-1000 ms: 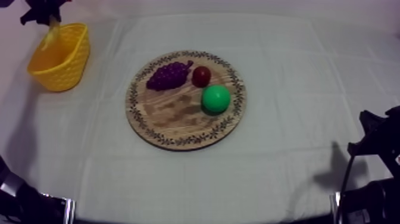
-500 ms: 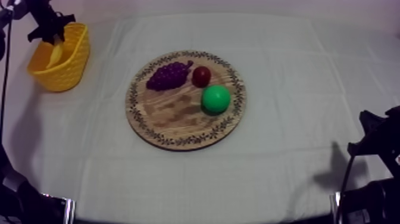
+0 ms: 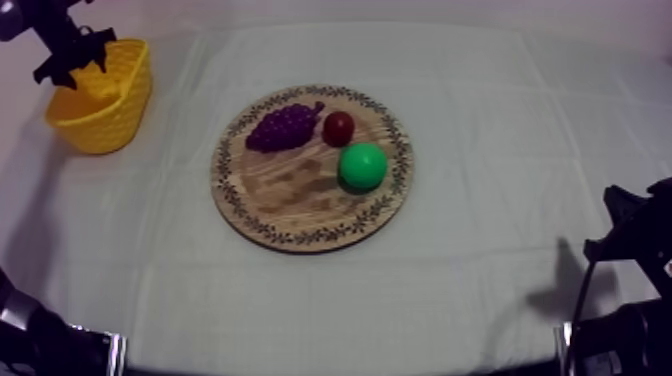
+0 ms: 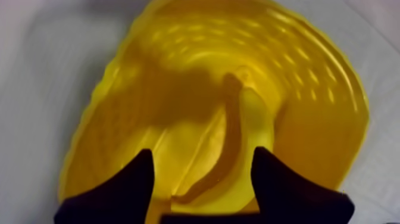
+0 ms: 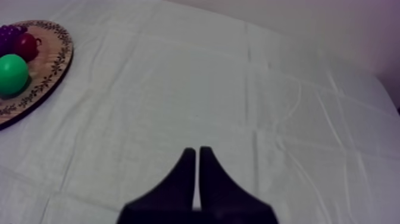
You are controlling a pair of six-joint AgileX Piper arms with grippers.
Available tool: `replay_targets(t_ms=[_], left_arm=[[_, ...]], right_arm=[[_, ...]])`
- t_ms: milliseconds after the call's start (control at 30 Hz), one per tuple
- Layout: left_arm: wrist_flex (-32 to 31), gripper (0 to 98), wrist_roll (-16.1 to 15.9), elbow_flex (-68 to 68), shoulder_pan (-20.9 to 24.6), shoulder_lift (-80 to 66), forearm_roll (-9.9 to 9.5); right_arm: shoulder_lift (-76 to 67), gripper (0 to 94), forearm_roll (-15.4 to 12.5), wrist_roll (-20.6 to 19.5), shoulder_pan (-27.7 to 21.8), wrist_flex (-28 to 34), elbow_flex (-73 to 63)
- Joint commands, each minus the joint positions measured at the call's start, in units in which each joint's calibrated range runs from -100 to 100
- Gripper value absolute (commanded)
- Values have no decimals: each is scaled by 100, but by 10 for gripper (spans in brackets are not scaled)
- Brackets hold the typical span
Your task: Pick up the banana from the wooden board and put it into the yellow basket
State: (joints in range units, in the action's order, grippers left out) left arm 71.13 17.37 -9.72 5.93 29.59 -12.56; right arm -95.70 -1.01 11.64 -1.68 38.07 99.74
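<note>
The banana lies inside the yellow basket, resting against its ribbed wall. My left gripper hangs just above it, open, with nothing between its black fingers. From above, that gripper is over the back rim of the basket at the table's far left. The round wooden board sits mid-table and carries no banana. My right gripper is shut into a narrow wedge over bare cloth, its arm low at the right edge.
On the board lie a bunch of purple grapes, a small red fruit and a round green fruit. The right wrist view catches the board's rim with the green fruit off to one side.
The left gripper lowered the banana into the basket and let it go. Its fingers have opened and it has drawn back a little toward the far left. The right arm has not moved.
</note>
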Motion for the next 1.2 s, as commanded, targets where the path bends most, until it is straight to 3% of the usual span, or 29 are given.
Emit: replay_targets(t_ms=[0,200,767,1000,1167], left_arm=[[-207,621,3,684,-61,-654,-48],[-582,583,50,1701,-299,-1935,-146],[-950,517,-207,4005,-830,-6016,-12],[-1093,443,-474,5249,-718,-7756,273],[-1533,301,-476,6531,-686,-9053,300]], right_arm=[[3,4,1,1,0,-1,4],[3,4,1,1,0,-1,4],[3,4,1,1,0,-1,4],[3,4,1,3,0,-1,4],[3,4,1,0,0,-1,4]])
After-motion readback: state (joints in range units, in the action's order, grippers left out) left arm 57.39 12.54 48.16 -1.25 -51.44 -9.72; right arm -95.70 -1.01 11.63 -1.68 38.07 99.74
